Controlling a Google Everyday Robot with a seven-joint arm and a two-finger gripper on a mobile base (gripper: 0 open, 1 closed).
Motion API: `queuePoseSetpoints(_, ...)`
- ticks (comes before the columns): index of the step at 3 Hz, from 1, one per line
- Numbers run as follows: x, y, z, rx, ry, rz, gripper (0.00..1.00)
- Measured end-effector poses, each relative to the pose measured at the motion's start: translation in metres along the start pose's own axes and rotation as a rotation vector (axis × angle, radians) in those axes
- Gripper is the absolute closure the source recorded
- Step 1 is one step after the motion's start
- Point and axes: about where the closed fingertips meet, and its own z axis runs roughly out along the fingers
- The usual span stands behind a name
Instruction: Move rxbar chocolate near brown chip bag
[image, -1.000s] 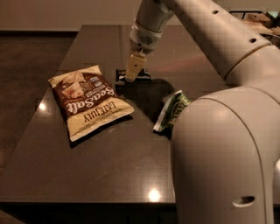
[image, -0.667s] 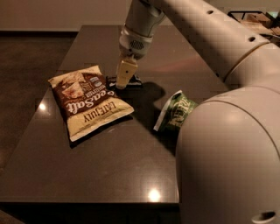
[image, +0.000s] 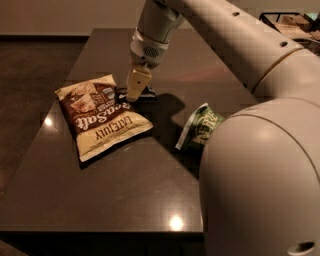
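The brown chip bag (image: 102, 117), brown on top and cream below with "Sea Salt" lettering, lies flat on the left part of the dark table (image: 125, 195). The rxbar chocolate (image: 149, 94), a small black wrapper, lies right at the bag's upper right edge, touching or almost touching it. My gripper (image: 135, 96) points down from above with its cream fingers (image: 137, 82) opening just above the bar, covering its middle.
A green chip bag (image: 200, 127) lies to the right of the bar, partly behind my arm's large near body (image: 260, 180). The table's left edge runs close to the brown bag. A dark rack (image: 290, 20) stands at the back right.
My gripper has moved left with the rxbar chocolate, from the table's middle to the brown chip bag's upper right edge. Both bags stayed put.
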Motion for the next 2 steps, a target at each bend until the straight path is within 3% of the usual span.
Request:
queuePoseSetpoints(1, -0.0025, -0.0036, 0.0028, 0.009, -0.007, -0.001, 0.05)
queuePoseSetpoints(2, -0.0039, -0.0057, 0.0047, 0.013, -0.011, -0.001, 0.0)
